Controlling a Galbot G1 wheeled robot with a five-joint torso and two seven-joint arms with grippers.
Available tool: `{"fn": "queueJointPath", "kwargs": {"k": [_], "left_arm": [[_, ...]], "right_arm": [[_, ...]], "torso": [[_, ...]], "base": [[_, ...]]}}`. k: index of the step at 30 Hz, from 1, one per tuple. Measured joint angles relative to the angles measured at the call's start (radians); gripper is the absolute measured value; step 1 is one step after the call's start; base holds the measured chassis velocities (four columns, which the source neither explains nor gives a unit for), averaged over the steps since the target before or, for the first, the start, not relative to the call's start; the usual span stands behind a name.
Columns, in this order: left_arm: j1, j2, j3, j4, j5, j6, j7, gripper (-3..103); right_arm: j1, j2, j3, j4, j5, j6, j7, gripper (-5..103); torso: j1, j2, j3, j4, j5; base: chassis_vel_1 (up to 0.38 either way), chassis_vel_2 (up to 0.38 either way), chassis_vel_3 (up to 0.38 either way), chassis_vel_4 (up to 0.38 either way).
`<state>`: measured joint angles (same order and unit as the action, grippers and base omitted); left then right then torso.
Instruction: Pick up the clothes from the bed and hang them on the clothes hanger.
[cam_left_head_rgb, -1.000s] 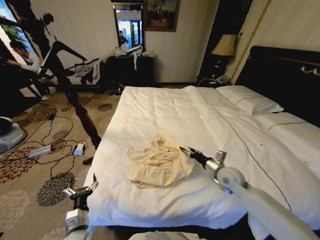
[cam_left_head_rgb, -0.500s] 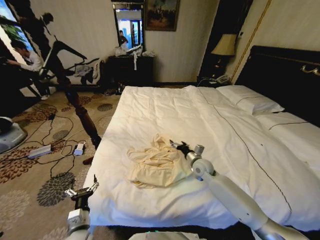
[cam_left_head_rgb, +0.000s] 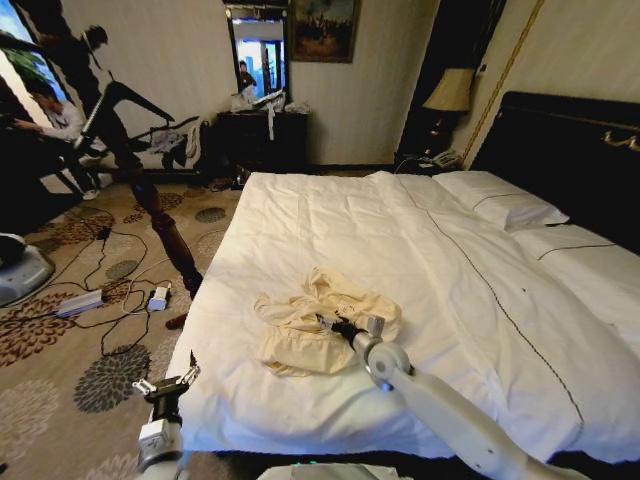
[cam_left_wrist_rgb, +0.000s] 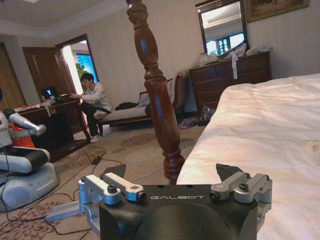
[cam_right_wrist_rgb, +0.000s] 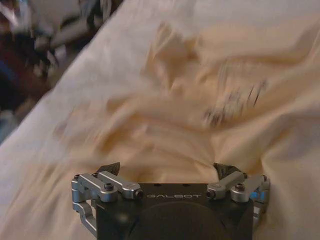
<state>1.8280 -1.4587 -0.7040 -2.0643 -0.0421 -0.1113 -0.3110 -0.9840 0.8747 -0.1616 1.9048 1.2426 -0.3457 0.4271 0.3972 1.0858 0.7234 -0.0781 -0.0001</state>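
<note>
The clothes (cam_left_head_rgb: 300, 325), a crumpled cream garment, lie on the bed (cam_left_head_rgb: 450, 250) near its foot-end left side. My right gripper (cam_left_head_rgb: 333, 325) is down on the garment's middle, reaching in from the right. In the right wrist view it (cam_right_wrist_rgb: 167, 170) stands open, with the cream cloth (cam_right_wrist_rgb: 200, 100) lying between and ahead of the spread fingers. My left gripper (cam_left_head_rgb: 166, 384) hangs low beside the bed's front left corner, open with nothing in it (cam_left_wrist_rgb: 172, 175). The clothes hanger is on the dark wood stand left of the bed.
A tall dark turned-wood coat stand (cam_left_head_rgb: 160, 225) rises from the carpet left of the bed, close ahead of the left gripper (cam_left_wrist_rgb: 157, 95). Cables and small devices (cam_left_head_rgb: 80, 300) litter the floor. A dresser (cam_left_head_rgb: 262, 135) is at the far wall, pillows (cam_left_head_rgb: 495, 200) and a black headboard (cam_left_head_rgb: 570, 150) on the right.
My right arm has swung left, from the garment's right edge onto its middle. The cloth beside the gripper lies as before. The left arm has hardly moved.
</note>
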Motion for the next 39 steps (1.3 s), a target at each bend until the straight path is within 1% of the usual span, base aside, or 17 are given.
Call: {"fn": "queueJointPath", "kwargs": {"k": [1, 2, 3, 6, 9, 10, 12, 14, 15, 16, 17, 18, 20, 21, 25, 36, 39], "left_arm": [[-0.003, 0.0, 0.0, 0.002, -0.001, 0.0, 0.0, 100], [-0.003, 0.0, 0.0, 0.002, -0.001, 0.0, 0.0, 100], [-0.007, 0.0, 0.002, 0.003, -0.001, 0.0, 0.0, 100], [-0.011, 0.0, 0.004, 0.004, -0.001, 0.0, -0.001, 100], [-0.017, 0.002, 0.005, 0.007, -0.004, 0.0, -0.001, 100], [-0.017, 0.004, 0.004, 0.01, -0.005, 0.001, -0.001, 100], [-0.018, 0.006, 0.002, 0.011, -0.006, 0.001, -0.001, 100], [-0.018, 0.009, -0.001, 0.013, -0.008, 0.003, -0.001, 100], [-0.019, 0.01, -0.003, 0.014, -0.009, 0.003, -0.001, 100], [-0.019, 0.01, -0.003, 0.014, -0.009, 0.003, -0.001, 100], [-0.02, 0.012, -0.004, 0.016, -0.011, 0.005, -0.001, 100], [-0.02, 0.012, -0.005, 0.016, -0.011, 0.005, -0.001, 100], [-0.022, 0.013, -0.006, 0.019, -0.013, 0.006, -0.002, 100], [-0.022, 0.013, -0.006, 0.019, -0.013, 0.006, -0.002, 100], [-0.018, 0.011, -0.007, 0.019, -0.013, 0.006, -0.004, 100], [-0.017, 0.011, -0.016, 0.023, -0.015, 0.0, -0.012, 100], [-0.021, 0.01, -0.013, 0.026, -0.015, 0.0, -0.012, 100]], "right_arm": [[-0.014, -0.019, 0.004, 0.045, 0.024, -0.05, 0.031, 100], [-0.014, -0.019, 0.004, 0.045, 0.024, -0.05, 0.031, 100], [-0.018, -0.03, 0.008, 0.075, 0.042, -0.077, 0.052, 100], [-0.014, -0.036, 0.014, 0.097, 0.052, -0.086, 0.059, 100], [0.046, -0.016, 0.035, 0.075, 0.042, -0.013, 0.003, 100], [0.092, 0.011, 0.034, 0.032, 0.03, 0.029, 0.0, 100], [0.12, 0.028, 0.03, 0.008, 0.03, 0.036, 0.023, 100], [0.201, 0.073, 0.007, -0.055, 0.04, 0.021, 0.116, 100], [0.224, 0.086, -0.001, -0.073, 0.043, 0.009, 0.146, 100], [0.224, 0.086, -0.001, -0.073, 0.043, 0.009, 0.146, 100], [0.28, 0.118, -0.021, -0.115, 0.047, -0.033, 0.22, 100], [0.302, 0.134, -0.031, -0.133, 0.053, -0.051, 0.254, 100], [0.356, 0.195, -0.056, -0.177, 0.077, -0.111, 0.376, 100], [0.356, 0.195, -0.056, -0.177, 0.077, -0.111, 0.376, 100], [0.398, 0.273, -0.082, -0.235, 0.091, -0.18, 0.517, 100], [0.416, 0.331, -0.086, -0.328, 0.089, -0.211, 0.624, 100], [0.416, 0.335, -0.084, -0.338, 0.084, -0.212, 0.637, 100]], "torso": [[0.0, 0.0, 0.0, -0.0001, -0.0001], [0.0, 0.0, 0.0, -0.0001, -0.0001], [0.0, 0.0, 0.0, -0.0001, 0.0], [0.0, 0.0, 0.0, 0.0, 0.0], [0.0, 0.0, 0.0, 0.0003, 0.0], [0.0, 0.0, 0.0, 0.0003, 0.0001], [0.0, 0.0, 0.0, 0.0002, 0.0001], [0.0, 0.0, 0.0, 0.0004, 0.0003], [0.0, 0.0, 0.0, 0.0007, 0.0], [0.0, 0.0, 0.0, 0.0007, 0.0], [0.0, 0.0, 0.0, 0.0006, -0.0001], [0.0, 0.0, 0.0, 0.0005, -0.0001], [0.0, 0.0, 0.0, 0.0002, 0.0001], [0.0, 0.0, 0.0, 0.0002, 0.0001], [0.0, 0.0, 0.0, 0.0004, -0.0001], [0.0, 0.0, 0.0, 0.0001, 0.0001], [0.0, 0.0, 0.0, 0.0003, 0.0001]], "base": [[0.0, 0.0, 0.0, 0.0], [0.0, 0.0, 0.0, 0.0], [0.0, 0.0, 0.0, 0.0], [0.0, 0.0, 0.0, 0.0], [0.0, 0.0, 0.0, 0.0], [0.0, 0.0, 0.0, 0.0], [0.0, 0.0, 0.0, 0.0], [0.0, 0.0, 0.0, 0.0], [0.0, 0.0, 0.0, 0.0], [0.0, 0.0, 0.0, 0.0], [0.0, 0.0, 0.0, 0.0], [0.0, 0.0, 0.0, 0.0], [0.0, 0.0, 0.0, 0.0], [0.0, 0.0, 0.0, 0.0], [0.0, 0.0, 0.0, 0.0], [0.0, 0.0, 0.0, 0.0], [0.0, 0.0, 0.0, 0.0]]}}
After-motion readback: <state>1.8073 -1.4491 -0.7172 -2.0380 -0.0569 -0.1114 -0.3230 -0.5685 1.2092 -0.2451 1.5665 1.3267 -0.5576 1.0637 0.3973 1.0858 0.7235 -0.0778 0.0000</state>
